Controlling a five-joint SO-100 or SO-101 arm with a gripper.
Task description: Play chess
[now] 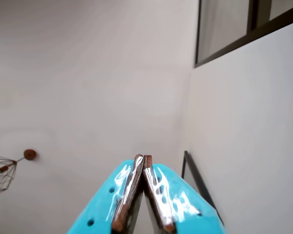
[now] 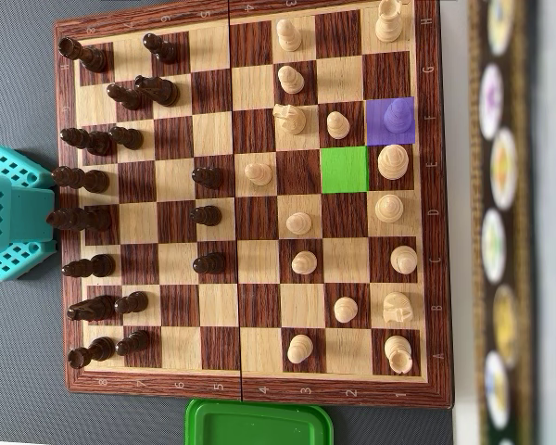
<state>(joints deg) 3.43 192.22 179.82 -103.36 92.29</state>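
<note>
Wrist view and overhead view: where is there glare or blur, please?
Wrist view: bright glare streaks on the shiny turquoise gripper, its jaws closed together; the wire lamp at left is soft. Overhead view: the chessboard is sharp and evenly lit, but the patterned strip at right is blurred.

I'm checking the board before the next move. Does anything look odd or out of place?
Two squares on the chessboard look odd in the overhead view: a solid green square with no piece on it, and a purple square that tints the piece standing on it. The gripper points at a bare wall, not the board.
</note>
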